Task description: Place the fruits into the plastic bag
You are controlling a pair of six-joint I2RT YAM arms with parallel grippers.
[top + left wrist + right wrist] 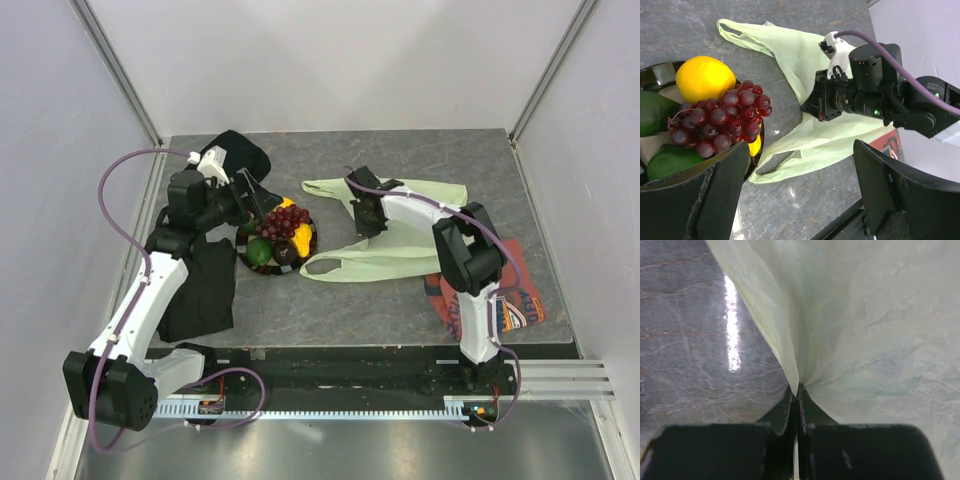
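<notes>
While the left gripper (255, 200) hangs at the plate's (313, 240) left edge with its two broad, matte black fingers (715, 200) spread wide and holding nothing, the fruits sit heaped on that dark, glossy round plate. A bunch of smooth, dark purple grapes (722, 122) lies on top. A dimpled yellow lemon (705, 78) is just behind it, and two green avocado-like fruits (670, 160) are at its left. A second yellow fruit (755, 146) peeks from under the grapes at the plate's right rim. In the left wrist view the grapes lie ahead of the left finger, not in the gap between the two.

Right of the plate, the plastic bag (390, 262) lies flat on the grey, stone-patterned table (450, 160). It is pale green, thin and crinkled, and its two handle loops reach toward the plate. The right gripper (368, 218) is at the bag's plate-facing edge, between the loops. Its fingers (715, 450) are pressed together on a fold of the film, which rises from them in a taut, tent-like ridge. A black cloth (205, 290) lies left of the plate.
</notes>
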